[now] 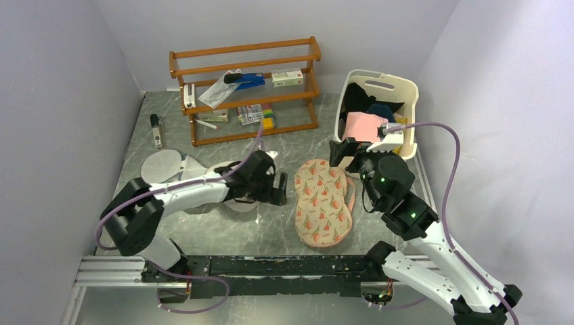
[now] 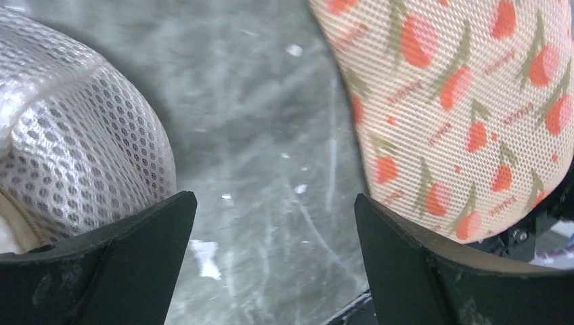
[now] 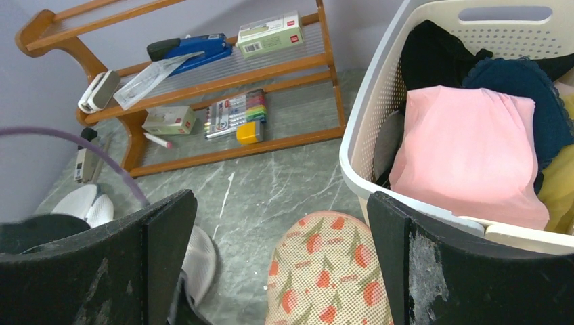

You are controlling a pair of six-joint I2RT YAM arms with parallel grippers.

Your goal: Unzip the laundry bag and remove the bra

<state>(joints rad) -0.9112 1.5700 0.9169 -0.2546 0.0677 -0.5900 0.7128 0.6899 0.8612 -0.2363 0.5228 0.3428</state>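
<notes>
The peach-pink laundry bag (image 1: 323,202) with an orange-red leafy print lies closed and flat on the grey marble table in the middle. It also shows in the left wrist view (image 2: 467,108) and in the right wrist view (image 3: 325,271). My left gripper (image 1: 279,189) is open and empty, low over the table just left of the bag's left edge. My right gripper (image 1: 344,152) is open and empty, raised above the bag's far end beside the basket. The bra is not visible.
A white laundry basket (image 1: 407,89) with pink, dark and yellow clothes stands at the back right. A wooden shelf rack (image 1: 245,91) with stationery stands at the back. Round white mesh bags (image 1: 162,164) lie at the left, one under my left arm (image 2: 74,135).
</notes>
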